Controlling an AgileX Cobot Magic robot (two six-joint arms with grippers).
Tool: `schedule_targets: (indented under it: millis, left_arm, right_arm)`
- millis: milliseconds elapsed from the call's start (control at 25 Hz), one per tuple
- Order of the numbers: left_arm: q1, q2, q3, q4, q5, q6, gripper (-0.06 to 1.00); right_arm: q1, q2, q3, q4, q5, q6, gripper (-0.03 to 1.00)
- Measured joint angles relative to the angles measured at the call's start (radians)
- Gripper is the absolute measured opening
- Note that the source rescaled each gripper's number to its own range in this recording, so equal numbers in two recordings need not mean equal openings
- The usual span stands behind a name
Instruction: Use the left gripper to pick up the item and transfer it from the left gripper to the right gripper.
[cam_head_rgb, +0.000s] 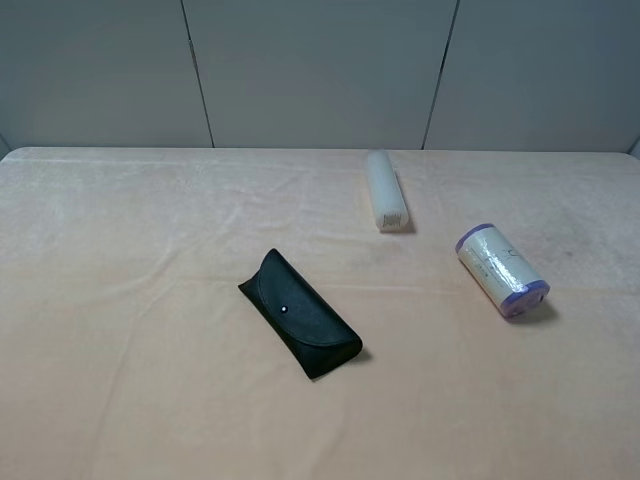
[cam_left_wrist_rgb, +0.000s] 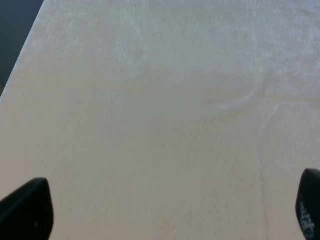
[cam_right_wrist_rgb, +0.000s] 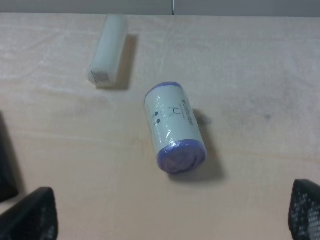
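Observation:
The item, a short cream-white roll (cam_head_rgb: 501, 270) with purple ends, lies on its side on the right of the peach cloth. It also shows in the right wrist view (cam_right_wrist_rgb: 173, 126), with small dark marks on its side. No arm shows in the exterior high view. My left gripper (cam_left_wrist_rgb: 170, 210) is open over bare cloth, with only its black fingertips (cam_left_wrist_rgb: 27, 210) in view and nothing between them. My right gripper (cam_right_wrist_rgb: 172, 215) is open, its fingertips (cam_right_wrist_rgb: 32, 217) wide apart, and it hangs above the roll without touching it.
A black glasses case (cam_head_rgb: 300, 313) lies near the middle of the table. A long translucent white tube (cam_head_rgb: 387, 189) lies further back; it also shows in the right wrist view (cam_right_wrist_rgb: 108, 50). Grey wall panels stand behind the table's far edge.

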Motion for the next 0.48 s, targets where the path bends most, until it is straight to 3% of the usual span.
schedule_targets:
  millis: [200,480]
  left_arm:
    - [0.000,0.000,0.000,0.000,0.000,0.000,0.92]
    - [0.000,0.000,0.000,0.000,0.000,0.000,0.92]
  right_arm:
    - [-0.014,0.000,0.001,0.002,0.000,0.000,1.00]
    - [-0.170,0.000,0.001,0.002,-0.001,0.000,1.00]
